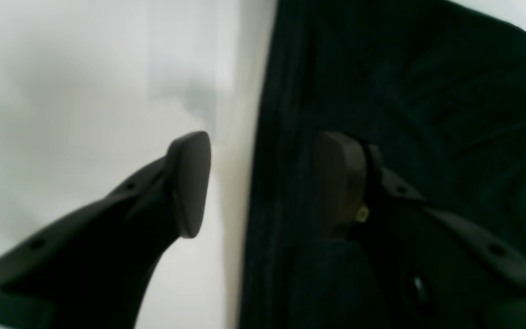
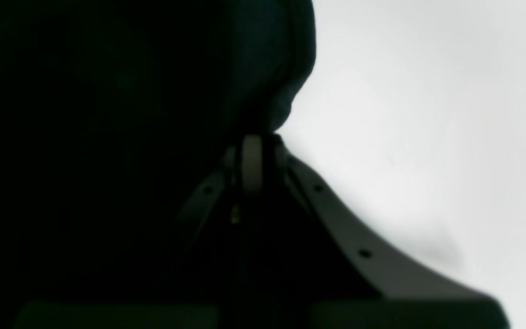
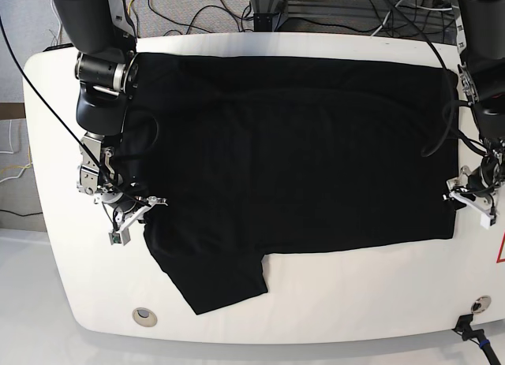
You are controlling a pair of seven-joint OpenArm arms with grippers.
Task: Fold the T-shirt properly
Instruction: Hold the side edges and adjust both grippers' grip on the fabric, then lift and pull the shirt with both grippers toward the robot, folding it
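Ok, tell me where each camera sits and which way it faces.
Left wrist: on the left arm, looking past the open left gripper at the T-shirt edge and white table.
Right wrist: on the right arm, right gripper pinching cloth.
Base: overhead, looking down; both arms show.
All share the shirt.

- Base view looked straight down from high above the table (image 3: 71, 302).
- Each wrist view sat close behind its claw, facing past it.
- All shared the T-shirt (image 3: 292, 152).

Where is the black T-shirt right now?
In the base view the T-shirt lies spread across the white table, between the two arms, one sleeve poking toward the near edge.
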